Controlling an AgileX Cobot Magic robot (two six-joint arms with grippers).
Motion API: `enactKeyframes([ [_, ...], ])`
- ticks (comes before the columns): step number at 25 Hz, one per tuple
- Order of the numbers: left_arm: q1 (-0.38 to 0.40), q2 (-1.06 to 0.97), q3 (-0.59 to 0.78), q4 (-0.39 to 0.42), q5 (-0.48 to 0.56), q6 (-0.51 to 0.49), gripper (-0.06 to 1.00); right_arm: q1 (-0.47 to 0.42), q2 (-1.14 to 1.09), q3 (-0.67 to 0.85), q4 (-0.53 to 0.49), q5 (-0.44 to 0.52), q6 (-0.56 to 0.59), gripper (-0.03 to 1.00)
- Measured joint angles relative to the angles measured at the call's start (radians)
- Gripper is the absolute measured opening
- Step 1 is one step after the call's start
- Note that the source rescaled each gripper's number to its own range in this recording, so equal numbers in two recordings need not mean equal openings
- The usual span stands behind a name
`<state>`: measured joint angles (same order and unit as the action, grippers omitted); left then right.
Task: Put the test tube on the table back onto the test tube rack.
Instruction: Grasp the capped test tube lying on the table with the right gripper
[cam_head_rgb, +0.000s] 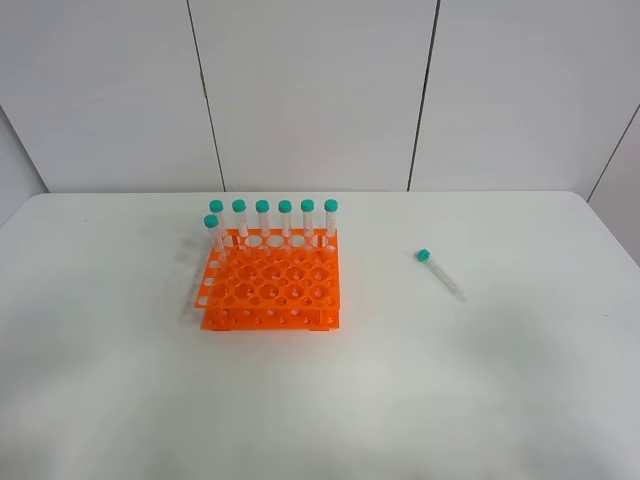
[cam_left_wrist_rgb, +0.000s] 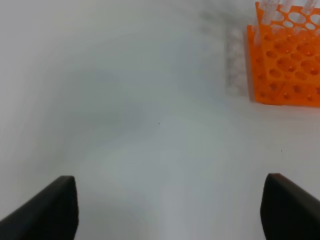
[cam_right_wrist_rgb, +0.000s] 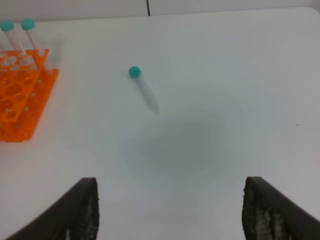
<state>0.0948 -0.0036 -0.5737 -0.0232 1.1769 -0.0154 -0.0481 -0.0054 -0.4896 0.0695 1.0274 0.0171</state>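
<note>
- Left gripper: its dark fingers stand wide apart over the white table, holding nothing.
- Right gripper: spread just as wide, also empty.
- The test tube lies flat on the table, right of centre in the overhead frame, capped end toward the back, well apart from the rack.
- The orange rack sits left of centre.
- Seven green-capped tubes stand upright in it: six along the far row, one just in front at the left.

Part of rack beyond wrist-view edges
</note>
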Motion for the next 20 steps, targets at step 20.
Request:
enactKeyframes([
  [20, 0.0, 0.0, 0.0, 0.003, 0.0, 0.0, 1.0, 0.0, 0.0, 0.0, 0.0, -0.001, 0.0, 1.0],
])
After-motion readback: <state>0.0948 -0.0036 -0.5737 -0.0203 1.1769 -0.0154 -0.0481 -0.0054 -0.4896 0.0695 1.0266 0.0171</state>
